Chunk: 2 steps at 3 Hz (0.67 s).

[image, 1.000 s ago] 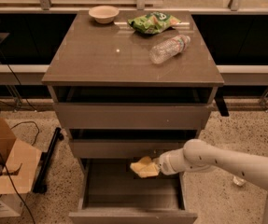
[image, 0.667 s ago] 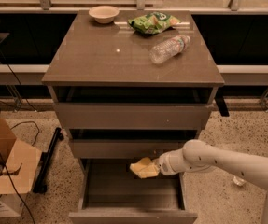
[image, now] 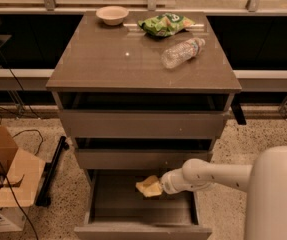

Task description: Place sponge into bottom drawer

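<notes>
The bottom drawer [image: 114,202] of the grey-brown cabinet is pulled open, and its dark floor is bare where it shows. My gripper [image: 151,187] reaches in from the right on a white arm [image: 208,174] and hangs over the drawer's back middle, just under the middle drawer's front. It holds a pale-yellow sponge [image: 147,187] at its tip. The sponge is above the drawer floor; whether it touches the floor is not visible.
On the cabinet top are a small bowl [image: 112,15], a green snack bag [image: 166,24] and a plastic bottle [image: 183,52] lying on its side. The top drawer [image: 143,124] and middle drawer [image: 143,159] stand slightly out. A cardboard box [image: 3,179] and cables lie on the floor at the left.
My gripper with the sponge has moved slightly down and to the left, deeper over the open bottom drawer. Nothing else has moved.
</notes>
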Available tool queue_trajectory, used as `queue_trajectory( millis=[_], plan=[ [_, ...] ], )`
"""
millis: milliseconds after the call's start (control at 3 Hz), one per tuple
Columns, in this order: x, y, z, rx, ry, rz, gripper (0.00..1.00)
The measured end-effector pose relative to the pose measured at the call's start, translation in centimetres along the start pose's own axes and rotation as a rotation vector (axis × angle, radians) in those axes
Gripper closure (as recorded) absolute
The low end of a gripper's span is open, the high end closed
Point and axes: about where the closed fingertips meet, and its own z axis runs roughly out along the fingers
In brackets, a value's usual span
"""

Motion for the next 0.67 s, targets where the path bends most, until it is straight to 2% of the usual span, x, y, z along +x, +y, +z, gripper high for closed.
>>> queue_trajectory(
  millis=[333, 667],
  plan=[
    [2.1, -1.0, 3.7, 0.04, 0.051, 0.018, 1.0],
    [4.0, -2.2, 6.8, 0.079, 0.074, 0.05, 0.82]
  ],
)
